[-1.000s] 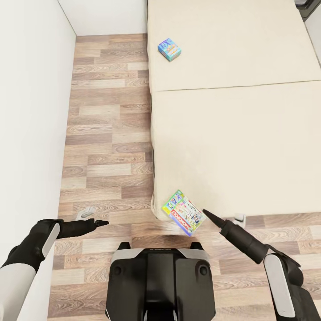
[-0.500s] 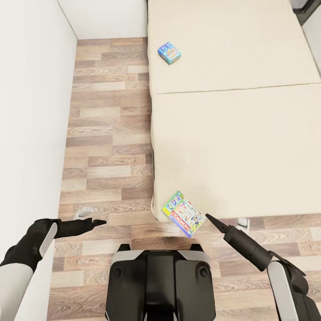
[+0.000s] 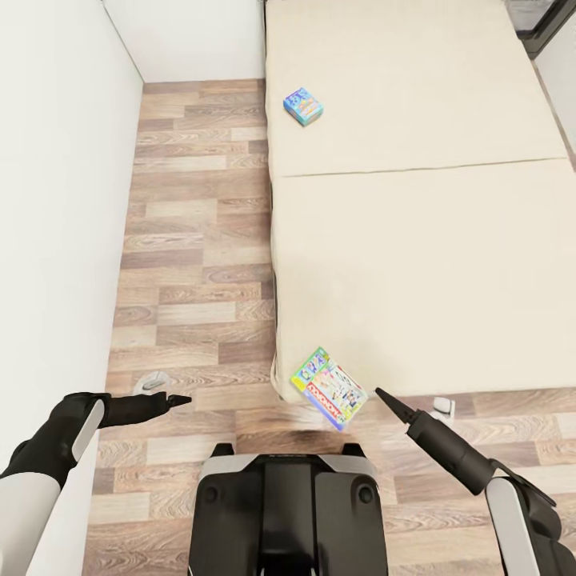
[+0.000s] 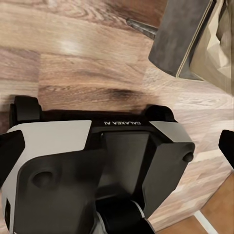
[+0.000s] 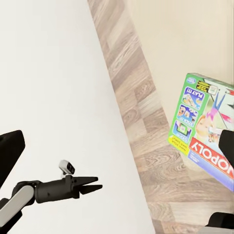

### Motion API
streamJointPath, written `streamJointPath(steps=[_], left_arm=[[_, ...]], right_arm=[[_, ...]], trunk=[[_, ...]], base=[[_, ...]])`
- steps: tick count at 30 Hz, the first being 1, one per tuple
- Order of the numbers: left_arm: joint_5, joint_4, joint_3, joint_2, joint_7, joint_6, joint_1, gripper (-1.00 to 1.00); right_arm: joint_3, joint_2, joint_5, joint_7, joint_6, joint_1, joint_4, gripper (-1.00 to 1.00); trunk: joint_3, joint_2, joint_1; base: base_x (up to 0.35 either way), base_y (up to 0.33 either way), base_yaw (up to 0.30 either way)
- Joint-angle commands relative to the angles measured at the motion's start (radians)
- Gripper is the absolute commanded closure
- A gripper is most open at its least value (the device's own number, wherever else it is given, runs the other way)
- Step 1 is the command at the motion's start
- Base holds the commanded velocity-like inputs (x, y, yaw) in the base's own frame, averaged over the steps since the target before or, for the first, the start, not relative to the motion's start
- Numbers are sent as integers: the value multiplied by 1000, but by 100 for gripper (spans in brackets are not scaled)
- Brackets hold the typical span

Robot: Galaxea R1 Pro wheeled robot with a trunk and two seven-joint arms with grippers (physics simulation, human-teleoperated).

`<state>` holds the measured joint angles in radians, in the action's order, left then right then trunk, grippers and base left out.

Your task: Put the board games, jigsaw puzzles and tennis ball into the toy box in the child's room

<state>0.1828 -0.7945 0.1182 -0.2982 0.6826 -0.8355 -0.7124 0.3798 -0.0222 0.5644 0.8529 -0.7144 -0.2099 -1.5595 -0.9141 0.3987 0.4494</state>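
Withdrawn slightly, right fingers (image 3: 379,393) point beside white-green board game (image 3: 330,388).

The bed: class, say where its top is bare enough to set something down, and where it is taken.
The bed is mostly bare: the wide mattress stretch between the small blue board game near its far left edge and the white and green board game at its near left corner, plus everything to their right. Only that near corner is crowded, with the right hand close beside that box.

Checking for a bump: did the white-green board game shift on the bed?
No. The white and green board game sits at the same near corner of the bed; the camera shifted.
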Motion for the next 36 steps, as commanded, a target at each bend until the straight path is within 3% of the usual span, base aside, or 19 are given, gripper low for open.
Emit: streamJointPath(steps=[1,36], left_arm=[[1,0,2,0,2,-5,-1,-100],[0,0,-2,3,2,-5,-1,-100]], right_arm=[[7,-1,3,2,-6,0,0,-100],[16,-2,2,3,-5,1,1,-100]], trunk=[[1,1,1],[59,1,1]], base=[[0,0,0],[0,0,0]])
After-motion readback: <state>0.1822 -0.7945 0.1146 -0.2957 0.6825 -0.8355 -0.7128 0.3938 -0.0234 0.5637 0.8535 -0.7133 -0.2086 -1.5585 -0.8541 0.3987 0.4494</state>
